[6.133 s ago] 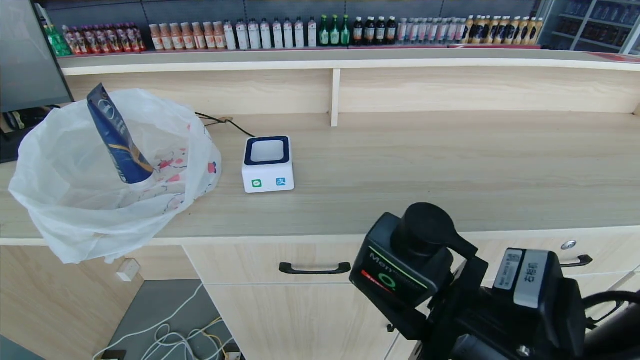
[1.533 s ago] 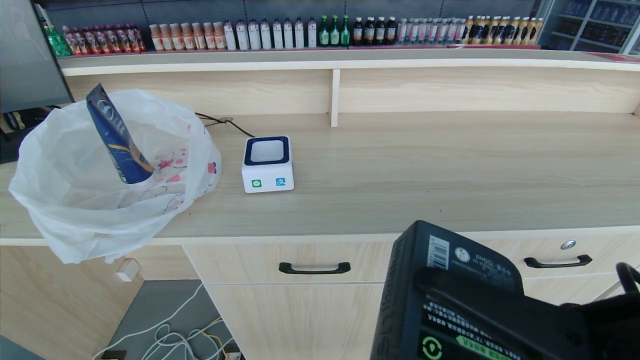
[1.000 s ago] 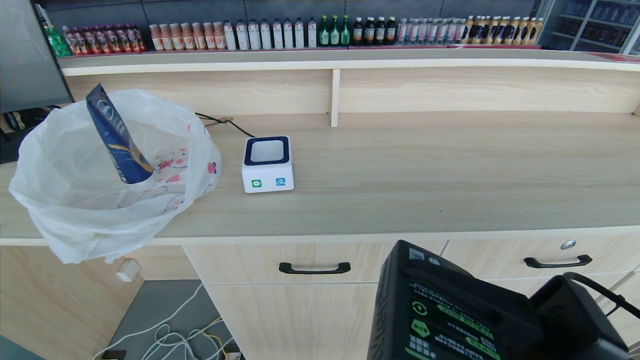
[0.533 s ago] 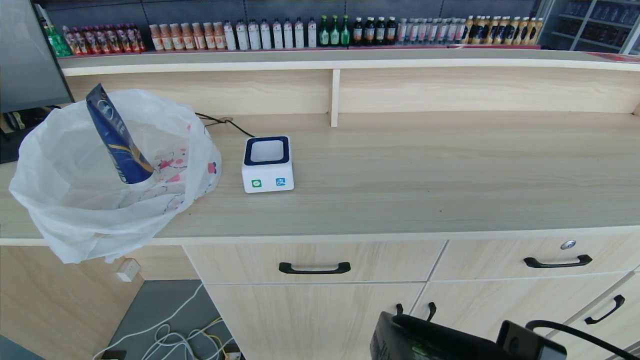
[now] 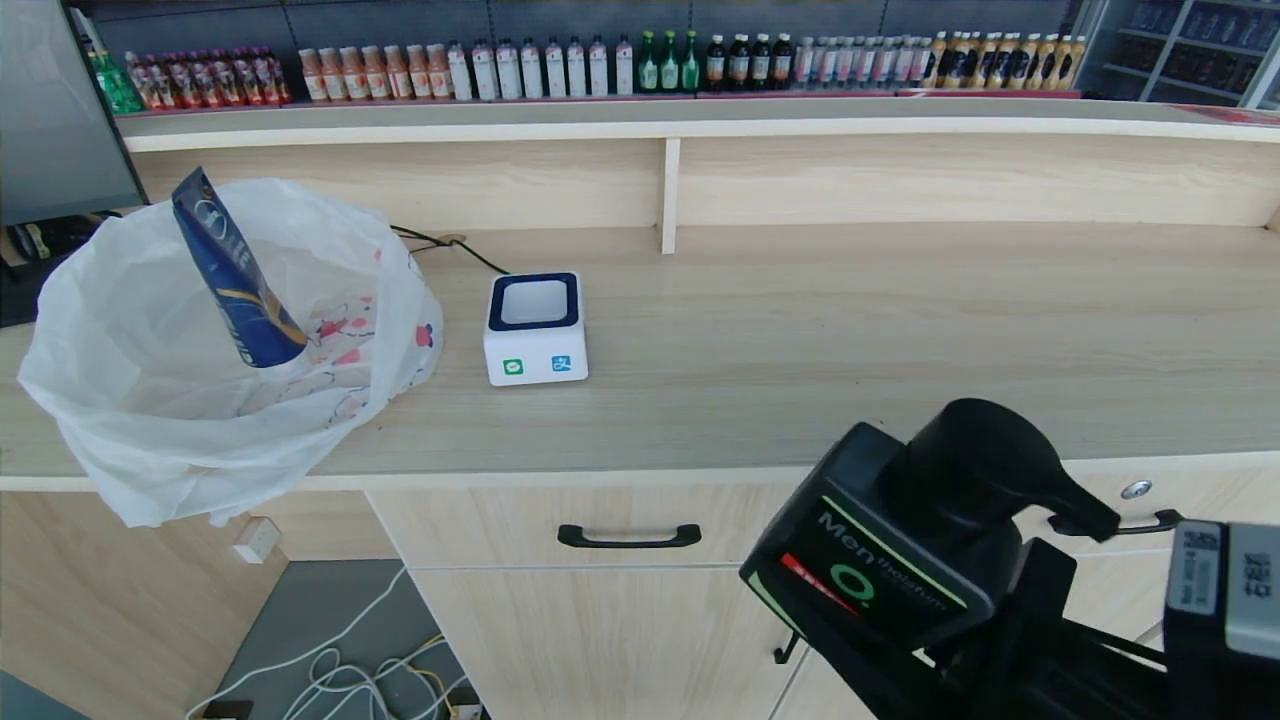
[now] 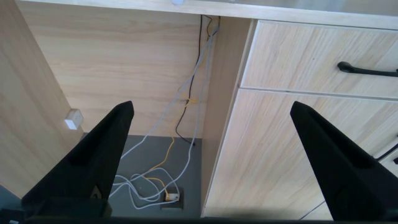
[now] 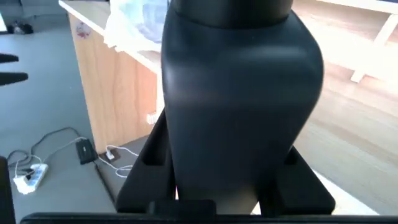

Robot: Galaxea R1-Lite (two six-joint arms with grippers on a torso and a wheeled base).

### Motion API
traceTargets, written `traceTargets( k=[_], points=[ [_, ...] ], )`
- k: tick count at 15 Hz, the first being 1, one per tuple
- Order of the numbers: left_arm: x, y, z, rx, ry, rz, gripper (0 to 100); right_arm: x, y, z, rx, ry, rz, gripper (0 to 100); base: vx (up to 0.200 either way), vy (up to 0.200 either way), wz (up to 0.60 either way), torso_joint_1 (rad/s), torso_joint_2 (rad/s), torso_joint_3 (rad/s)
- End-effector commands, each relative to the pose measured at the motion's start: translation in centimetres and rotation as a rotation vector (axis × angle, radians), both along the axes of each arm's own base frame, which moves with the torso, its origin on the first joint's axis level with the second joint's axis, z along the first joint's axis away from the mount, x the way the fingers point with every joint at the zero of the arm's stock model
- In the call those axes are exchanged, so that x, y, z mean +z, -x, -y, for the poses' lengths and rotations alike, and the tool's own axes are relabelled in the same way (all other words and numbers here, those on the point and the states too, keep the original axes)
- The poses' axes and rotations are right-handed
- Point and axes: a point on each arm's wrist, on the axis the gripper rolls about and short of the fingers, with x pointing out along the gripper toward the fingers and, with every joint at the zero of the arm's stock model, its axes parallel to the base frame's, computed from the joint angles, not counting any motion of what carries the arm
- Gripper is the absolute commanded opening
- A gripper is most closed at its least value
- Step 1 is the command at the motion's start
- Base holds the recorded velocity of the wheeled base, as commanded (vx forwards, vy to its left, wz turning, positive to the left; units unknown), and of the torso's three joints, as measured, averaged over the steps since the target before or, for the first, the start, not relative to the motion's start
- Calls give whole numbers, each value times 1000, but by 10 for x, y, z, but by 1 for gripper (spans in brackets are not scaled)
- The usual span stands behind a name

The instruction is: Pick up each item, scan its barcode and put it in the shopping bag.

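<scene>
Light wood counter (image 5: 800, 340) runs across the head view, with a raised back ledge and a row of drink bottles (image 5: 600, 65) on the shelf behind it.

Item 1. Shopping bag (image 5: 150, 420): white plastic, mouth open, at the left of the frame, its lower part hanging over the counter's front edge. A dark blue tube (image 5: 235, 275) stands tilted inside it, its flat end above the rim.

Item 2. Scanner (image 5: 535, 328): white box with a dark blue frame round its top window, on the counter just right of the bag, apart from it. A black cable (image 5: 470, 255) runs from behind it towards the back ledge.

Item 3. Black pump bottle (image 5: 880, 560): lower right of the head view, off the counter and in front of the drawer fronts, well apart from the scanner. Its pump head points up and to the right; a green-edged label faces the camera.

Item 4. Right gripper (image 7: 217, 186): closed on the black pump bottle. Its fingers (image 7: 146, 174) press against both sides of the body, which rises between them in the right wrist view.

Item 5. Left gripper (image 6: 211, 155): spread wide, nothing between its fingers (image 6: 99, 155). It sits below counter level, facing the cabinet side, a drawer handle (image 6: 367, 70) and loose floor cables (image 6: 155, 180).
</scene>
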Motion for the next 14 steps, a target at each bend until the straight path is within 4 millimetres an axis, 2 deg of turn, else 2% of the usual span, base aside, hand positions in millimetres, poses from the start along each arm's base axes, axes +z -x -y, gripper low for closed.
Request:
traceTargets(
  k=[1, 2, 5, 7, 9, 11, 14],
  points=[
    [0, 0, 0, 0, 1, 0, 100, 3, -27, -1, -102, -102, -74, 0, 0, 0, 0, 0, 0, 0],
    [0, 0, 0, -2, 0, 0, 100, 4, -35, 4, -129, -125, -88, 0, 0, 0, 0, 0, 0, 0],
    [0, 0, 0, 0, 1, 0, 100, 8, -61, 1, -181, -224, -129, 0, 0, 0, 0, 0, 0, 0],
    [0, 0, 0, 0, 0, 0, 100, 10, -89, 15, -288, -278, -135, 0, 0, 0, 0, 0, 0, 0],
    [0, 0, 0, -2, -5, -1, 100, 27, -116, 36, -409, -346, -68, 0, 0, 0, 0, 0, 0, 0],
    [0, 0, 0, 0, -5, 0, 100, 27, -121, 44, -443, -347, -62, 0, 0, 0, 0, 0, 0, 0],
    [0, 0, 0, 0, 7, 0, 100, 24, -122, 42, -441, -339, -71, 0, 0, 0, 0, 0, 0, 0]
  ],
)
